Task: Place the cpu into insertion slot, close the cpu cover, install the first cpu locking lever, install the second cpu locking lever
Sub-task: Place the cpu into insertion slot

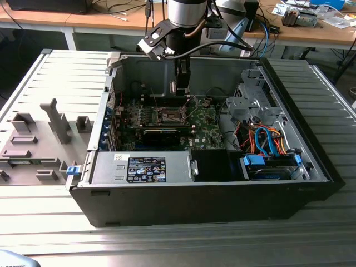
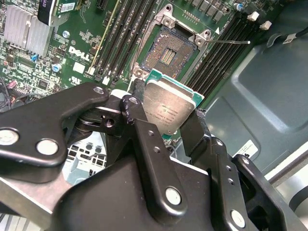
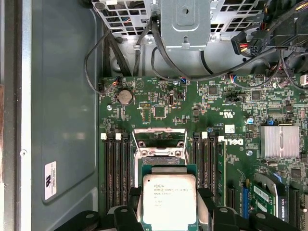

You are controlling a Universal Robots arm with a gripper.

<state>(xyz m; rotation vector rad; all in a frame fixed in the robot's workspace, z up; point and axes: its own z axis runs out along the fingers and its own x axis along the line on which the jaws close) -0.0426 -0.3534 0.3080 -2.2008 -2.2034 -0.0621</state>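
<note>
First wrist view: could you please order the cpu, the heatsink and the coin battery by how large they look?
1. cpu, largest, though it sits nearest the camera, which flatters its size.
2. heatsink, on the board.
3. coin battery, clearly smallest.

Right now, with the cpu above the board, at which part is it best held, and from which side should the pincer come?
By two opposite edges, as the pincer holds the cpu now. It is a thin flat square, so a grip closing from the two sides probably leaves its underside free to meet the insertion slot.
</note>
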